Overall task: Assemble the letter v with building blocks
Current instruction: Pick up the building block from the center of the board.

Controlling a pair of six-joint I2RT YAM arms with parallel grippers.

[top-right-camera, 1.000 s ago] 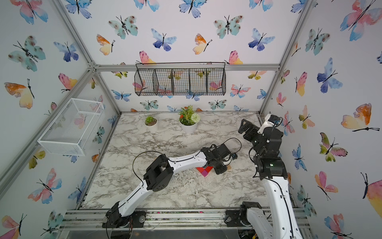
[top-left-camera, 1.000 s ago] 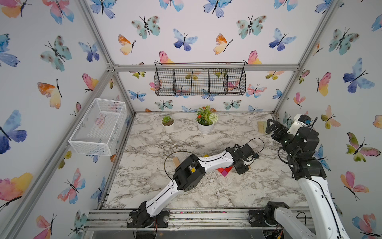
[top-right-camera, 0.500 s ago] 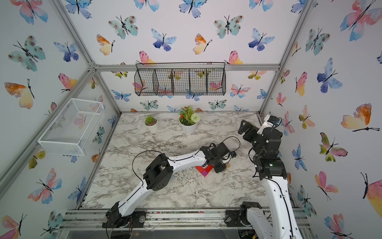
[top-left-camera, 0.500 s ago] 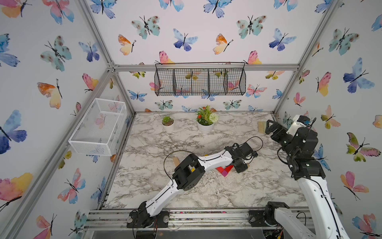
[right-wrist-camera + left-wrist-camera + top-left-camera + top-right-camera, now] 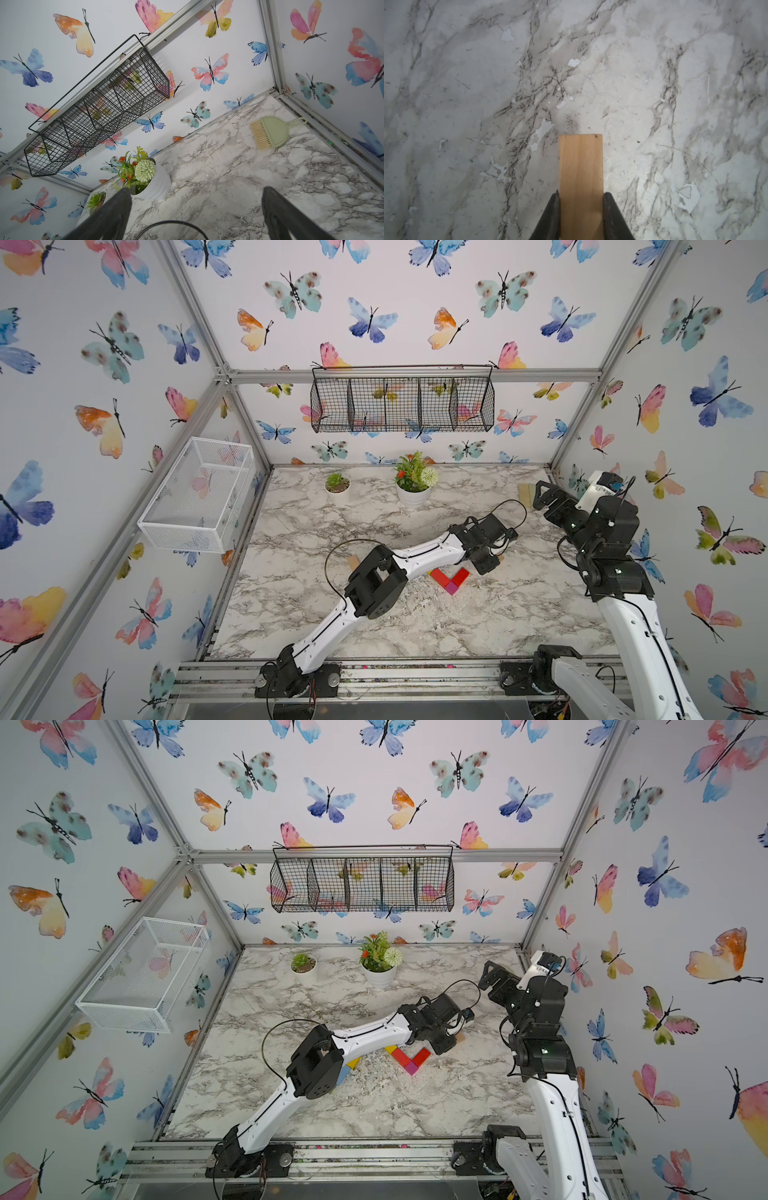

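My left gripper (image 5: 581, 193) is shut on a tan wooden block (image 5: 581, 166), its black jaws pressed to the block's two long sides just above the marble table (image 5: 467, 104). In both top views this gripper (image 5: 490, 564) sits just right of a small V. That V is two red blocks (image 5: 460, 576) (image 5: 401, 1056) meeting at a magenta cube (image 5: 451, 588). Under the left arm lie a yellow block (image 5: 353, 1063), a light blue block (image 5: 343, 1075) and another tan block (image 5: 353, 562). My right gripper (image 5: 196, 190) is open and empty, raised at the back right (image 5: 540, 493).
A green hand brush (image 5: 270, 133) lies in the back right corner. Two potted plants (image 5: 413, 485) (image 5: 337, 485) stand at the back. A black wire basket (image 5: 401, 402) hangs on the back wall and a white one (image 5: 199, 493) on the left wall.
The left gripper has edged slightly toward the back of the table, still shut on the tan block. The right arm has hardly moved.
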